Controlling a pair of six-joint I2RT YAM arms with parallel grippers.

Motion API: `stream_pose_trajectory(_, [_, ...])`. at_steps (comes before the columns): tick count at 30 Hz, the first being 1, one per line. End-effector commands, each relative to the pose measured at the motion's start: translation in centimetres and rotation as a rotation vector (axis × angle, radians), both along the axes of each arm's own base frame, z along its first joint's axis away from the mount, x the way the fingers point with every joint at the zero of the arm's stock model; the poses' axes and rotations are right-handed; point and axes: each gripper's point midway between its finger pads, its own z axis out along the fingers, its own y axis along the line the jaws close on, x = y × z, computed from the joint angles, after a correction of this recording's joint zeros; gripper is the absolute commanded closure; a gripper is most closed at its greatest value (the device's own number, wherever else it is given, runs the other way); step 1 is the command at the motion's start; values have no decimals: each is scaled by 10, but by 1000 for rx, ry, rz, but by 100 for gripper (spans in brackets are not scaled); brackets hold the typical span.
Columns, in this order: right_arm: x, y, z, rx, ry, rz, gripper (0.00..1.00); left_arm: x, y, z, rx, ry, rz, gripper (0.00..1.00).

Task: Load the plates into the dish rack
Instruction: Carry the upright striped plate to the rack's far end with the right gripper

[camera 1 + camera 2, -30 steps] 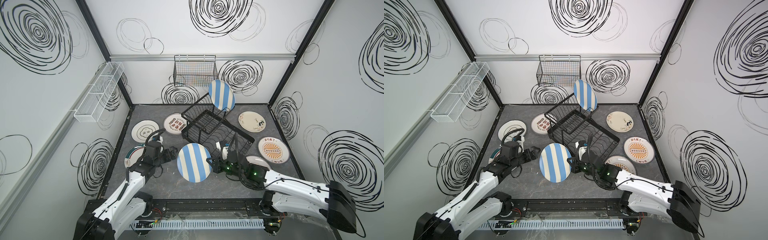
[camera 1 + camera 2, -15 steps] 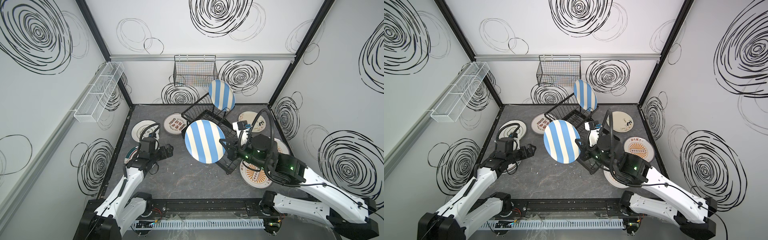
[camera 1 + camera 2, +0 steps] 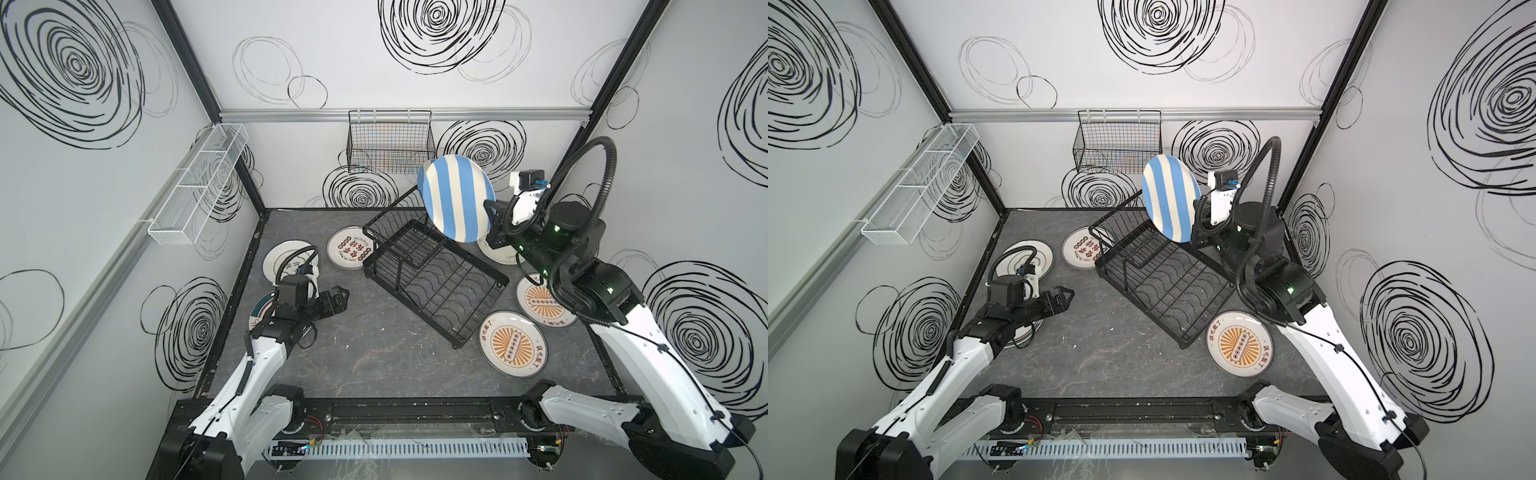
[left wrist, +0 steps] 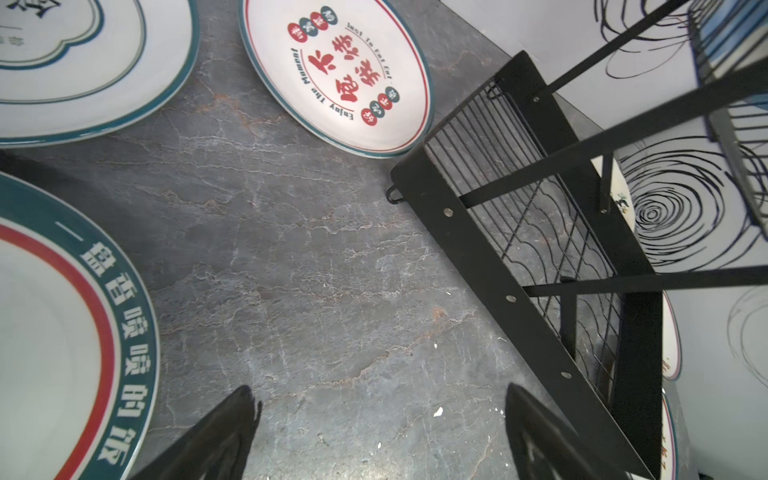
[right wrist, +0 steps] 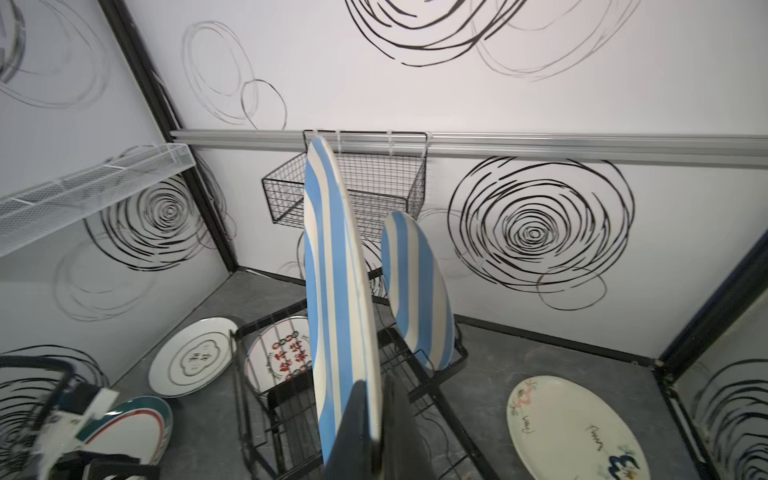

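My right gripper (image 5: 376,382) is shut on the rim of a blue-and-cream striped plate (image 3: 457,199) and holds it on edge, high over the back of the black wire dish rack (image 3: 436,286). In the right wrist view a second striped plate (image 5: 419,291) stands in the rack's upper shelf just beyond the held plate (image 5: 336,291). In both top views the held plate hides it. My left gripper (image 3: 338,297) hangs open and empty over bare floor left of the rack (image 4: 519,249). Other plates lie flat around the rack.
Left of the rack lie a cloud-emblem plate (image 3: 276,259), a red-character plate (image 3: 351,249) and a green-rimmed plate (image 4: 62,332) under my left arm. Right of it lie two orange sunburst plates (image 3: 513,345) (image 3: 540,301) and a floral plate (image 5: 573,428). A black grid basket (image 3: 388,145) hangs on the back wall.
My right arm has carried the striped plate from low at the front centre up and back to above the rack's upper shelf. My left gripper has barely moved.
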Motion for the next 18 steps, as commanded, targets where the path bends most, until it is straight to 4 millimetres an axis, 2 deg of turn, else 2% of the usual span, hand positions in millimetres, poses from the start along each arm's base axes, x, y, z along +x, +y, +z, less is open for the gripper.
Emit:
stream_pose_trajectory(1, [19, 1, 26, -28, -150, 96, 100, 4, -14, 25, -32, -113, -90, 4])
stream_pose_trajectory(6, [46, -3, 15, -83, -181, 96, 100, 1, -15, 30, -21, -156, -109, 4])
stream_pose_trajectory(13, [51, 0, 13, -126, -236, 113, 100, 0, -12, 29, -3, -160, -91, 4])
stream_pose_trajectory(18, [62, 2, 1, -176, -235, 113, 100, 0, -12, 27, 1, -151, -96, 4])
